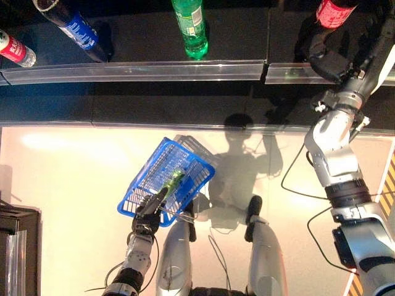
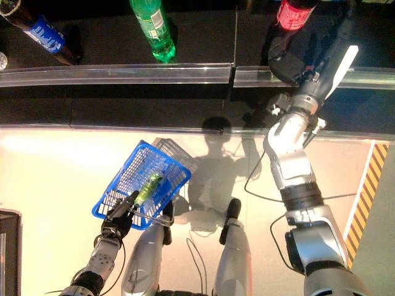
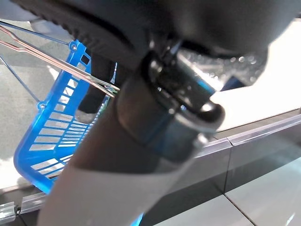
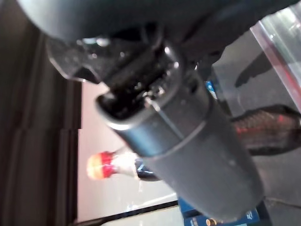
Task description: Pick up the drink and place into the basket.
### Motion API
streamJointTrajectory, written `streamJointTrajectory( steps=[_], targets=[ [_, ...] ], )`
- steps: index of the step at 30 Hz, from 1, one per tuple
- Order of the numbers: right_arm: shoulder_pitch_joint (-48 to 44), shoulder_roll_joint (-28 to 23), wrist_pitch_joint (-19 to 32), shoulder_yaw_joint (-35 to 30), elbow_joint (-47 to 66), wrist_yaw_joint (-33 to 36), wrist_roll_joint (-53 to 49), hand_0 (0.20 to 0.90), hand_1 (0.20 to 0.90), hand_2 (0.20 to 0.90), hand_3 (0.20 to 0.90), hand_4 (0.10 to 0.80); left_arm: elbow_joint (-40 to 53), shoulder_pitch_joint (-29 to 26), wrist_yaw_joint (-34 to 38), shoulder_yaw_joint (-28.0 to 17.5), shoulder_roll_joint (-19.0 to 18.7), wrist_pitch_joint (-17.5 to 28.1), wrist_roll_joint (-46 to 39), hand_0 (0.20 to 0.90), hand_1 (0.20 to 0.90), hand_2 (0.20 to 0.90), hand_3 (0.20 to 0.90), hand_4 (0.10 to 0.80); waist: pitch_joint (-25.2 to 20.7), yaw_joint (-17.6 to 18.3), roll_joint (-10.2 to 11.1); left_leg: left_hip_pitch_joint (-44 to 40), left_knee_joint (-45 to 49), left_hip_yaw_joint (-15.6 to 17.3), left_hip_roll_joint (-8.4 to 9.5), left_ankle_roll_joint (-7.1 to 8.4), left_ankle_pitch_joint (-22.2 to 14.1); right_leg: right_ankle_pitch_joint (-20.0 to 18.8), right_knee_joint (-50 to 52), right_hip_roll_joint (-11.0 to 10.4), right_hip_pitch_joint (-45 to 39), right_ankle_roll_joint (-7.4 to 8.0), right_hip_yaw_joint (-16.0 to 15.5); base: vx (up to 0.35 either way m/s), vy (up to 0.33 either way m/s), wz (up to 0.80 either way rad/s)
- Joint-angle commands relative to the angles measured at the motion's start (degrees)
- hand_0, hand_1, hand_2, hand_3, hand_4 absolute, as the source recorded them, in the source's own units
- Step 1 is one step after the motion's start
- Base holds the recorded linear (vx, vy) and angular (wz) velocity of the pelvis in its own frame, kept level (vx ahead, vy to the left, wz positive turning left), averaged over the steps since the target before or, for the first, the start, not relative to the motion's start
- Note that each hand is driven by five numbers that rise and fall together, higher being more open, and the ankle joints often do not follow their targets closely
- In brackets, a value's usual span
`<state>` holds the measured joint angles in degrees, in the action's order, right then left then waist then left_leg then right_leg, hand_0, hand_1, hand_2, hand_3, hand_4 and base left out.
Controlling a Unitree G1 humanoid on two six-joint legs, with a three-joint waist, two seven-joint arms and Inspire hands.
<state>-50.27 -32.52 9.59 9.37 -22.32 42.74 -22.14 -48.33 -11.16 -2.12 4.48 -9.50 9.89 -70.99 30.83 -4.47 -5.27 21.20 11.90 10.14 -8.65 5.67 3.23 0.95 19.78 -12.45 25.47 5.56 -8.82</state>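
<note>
My left hand [image 1: 148, 213] is curled round the wire handle [image 3: 70, 75] of a blue plastic basket [image 1: 148, 169] that hangs low in front of me. A small green bottle [image 1: 173, 180] lies inside it. My right hand [image 1: 330, 61] is raised to the dark shelf at the upper right, just below a dark bottle with a red label [image 1: 333, 12]. In the right wrist view the thumb [image 4: 188, 141] is straight, and the red-capped bottle [image 4: 117, 167] shows beyond it, apart from the hand.
On the shelf stand a green bottle [image 1: 191, 28], a dark bottle with a blue label [image 1: 74, 28] and a red-labelled bottle [image 1: 15, 49] at the far left. A clear rail [image 1: 142, 71] edges the shelf. A dark box [image 1: 18, 246] is at the lower left, and hazard striping [image 1: 389, 185] is at the right.
</note>
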Motion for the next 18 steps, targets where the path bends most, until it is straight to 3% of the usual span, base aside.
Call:
streamJointTrajectory(
  steps=[1, 18],
  targets=[
    [-9.6, -6.5, 2.5, 0.4, 4.2, -0.2, 0.0, 0.9, 0.9, 0.9, 0.9, 0.8, 1.7, 6.3, -1.7, 4.0, -1.7, 0.1, -1.4, 0.3, 0.3, 0.3, 0.2, 0.1, -1.0, -1.0, 0.1, 3.0, 5.5, -5.2, 0.58, -0.27, -2.1, -0.8, -1.0, -1.2, 0.0, -0.77, -4.1, 0.0, 0.0, 0.0],
    [-19.3, -8.7, -1.9, 3.9, -1.3, 1.2, -2.6, 0.9, 0.9, 0.9, 0.9, 0.8, 3.7, 5.8, -0.5, 5.5, -3.2, -0.1, -2.8, 0.3, 0.3, 0.3, 0.2, 0.1, -1.0, -2.4, -0.8, 7.7, 6.8, -5.4, 1.08, -0.81, -2.2, -0.3, 0.7, -2.1, 4.3, -0.82, -4.2, 0.027, 0.003, 0.01]
  ],
)
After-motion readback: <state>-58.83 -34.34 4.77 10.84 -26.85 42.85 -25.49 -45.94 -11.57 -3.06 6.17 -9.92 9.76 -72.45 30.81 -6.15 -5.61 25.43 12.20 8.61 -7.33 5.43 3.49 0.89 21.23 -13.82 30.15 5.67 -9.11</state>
